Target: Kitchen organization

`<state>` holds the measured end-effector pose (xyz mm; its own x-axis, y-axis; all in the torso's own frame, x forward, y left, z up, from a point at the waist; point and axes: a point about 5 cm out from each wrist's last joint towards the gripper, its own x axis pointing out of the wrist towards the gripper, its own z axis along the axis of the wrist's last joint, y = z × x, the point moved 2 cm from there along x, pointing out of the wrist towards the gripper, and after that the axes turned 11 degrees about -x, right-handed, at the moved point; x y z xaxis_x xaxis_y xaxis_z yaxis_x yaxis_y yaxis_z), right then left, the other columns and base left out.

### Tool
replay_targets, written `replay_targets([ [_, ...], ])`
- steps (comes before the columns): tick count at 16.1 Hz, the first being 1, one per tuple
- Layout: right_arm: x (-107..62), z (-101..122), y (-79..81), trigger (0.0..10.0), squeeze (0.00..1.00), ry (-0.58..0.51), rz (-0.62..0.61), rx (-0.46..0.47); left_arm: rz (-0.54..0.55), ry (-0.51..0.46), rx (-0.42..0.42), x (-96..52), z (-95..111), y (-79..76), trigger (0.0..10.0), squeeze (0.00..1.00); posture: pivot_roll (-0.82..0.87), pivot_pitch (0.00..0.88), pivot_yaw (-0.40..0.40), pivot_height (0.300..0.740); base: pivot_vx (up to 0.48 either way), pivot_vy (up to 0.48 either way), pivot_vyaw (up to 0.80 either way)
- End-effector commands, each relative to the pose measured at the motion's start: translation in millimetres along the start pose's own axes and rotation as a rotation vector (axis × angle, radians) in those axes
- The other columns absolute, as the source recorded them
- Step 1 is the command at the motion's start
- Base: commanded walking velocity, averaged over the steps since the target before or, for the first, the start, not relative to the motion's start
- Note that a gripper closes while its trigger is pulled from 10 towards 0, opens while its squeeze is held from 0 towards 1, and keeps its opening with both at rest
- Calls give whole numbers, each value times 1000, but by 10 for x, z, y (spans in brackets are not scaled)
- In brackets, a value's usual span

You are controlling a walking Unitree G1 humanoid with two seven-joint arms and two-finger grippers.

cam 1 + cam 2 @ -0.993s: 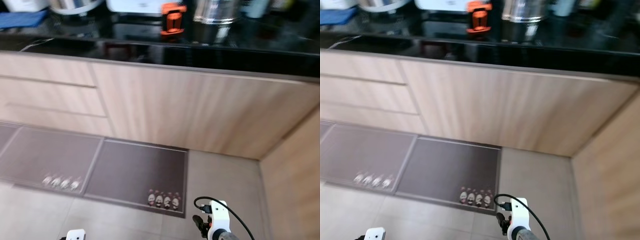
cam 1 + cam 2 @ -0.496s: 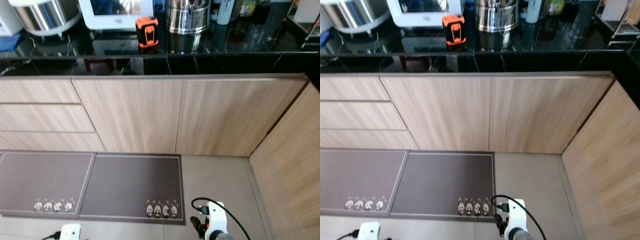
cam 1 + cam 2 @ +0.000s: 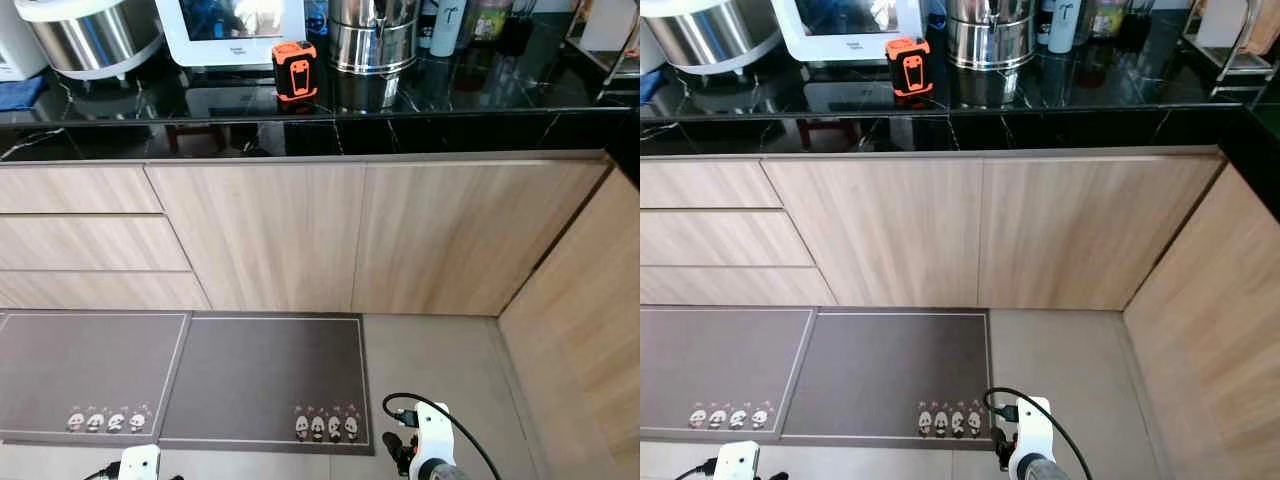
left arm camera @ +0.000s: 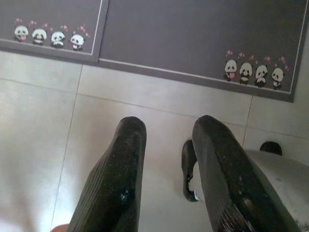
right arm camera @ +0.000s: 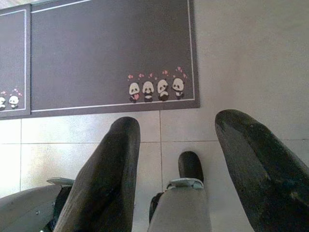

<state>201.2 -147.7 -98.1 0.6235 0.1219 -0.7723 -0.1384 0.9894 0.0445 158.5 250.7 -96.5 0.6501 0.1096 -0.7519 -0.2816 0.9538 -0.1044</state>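
While both arms hang idle low in the frame, the black countertop (image 3: 470, 95) spans the top, above pale wood cabinets (image 3: 350, 235) and two grey panda mats (image 3: 265, 375) on the tiled floor. Across the upper part of the frame, the counter carries a rice cooker (image 3: 85, 35), a white appliance (image 3: 235, 25), a steel pot (image 3: 375, 40) and a small orange device (image 3: 295, 70) near its front edge. The left gripper (image 4: 166, 140) and right gripper (image 5: 176, 137) are spread and empty, pointing at the floor. A careless reach could, I judge, knock the orange device off that edge.
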Motion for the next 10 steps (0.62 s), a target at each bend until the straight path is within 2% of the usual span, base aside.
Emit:
replay_targets([
  [1,-3,-28,8,10000,0,12,-4,15,19,35,-16,-23,-76,48,10000,0,10,0,57,740,0,0,-738],
  [2,-1,-21,8,10000,0,11,-7,16,24,39,-20,-20,-77,47,10000,0,5,0,56,740,0,0,-738],
  [4,21,163,-24,10000,0,-63,-8,17,20,44,-19,-8,-61,34,10000,0,-2,0,61,740,0,0,-734],
  [5,24,181,-25,10000,0,-68,-9,17,19,44,-18,-4,-51,30,10000,0,-4,0,65,740,0,0,-738],
  [8,17,132,-66,10000,0,-39,-18,22,11,40,25,9,-8,25,10000,0,-7,0,71,740,0,0,-735],
  [10,13,94,-51,10000,0,-27,-15,25,16,39,40,10,2,37,10000,0,-6,0,73,740,0,-377,-734],
])
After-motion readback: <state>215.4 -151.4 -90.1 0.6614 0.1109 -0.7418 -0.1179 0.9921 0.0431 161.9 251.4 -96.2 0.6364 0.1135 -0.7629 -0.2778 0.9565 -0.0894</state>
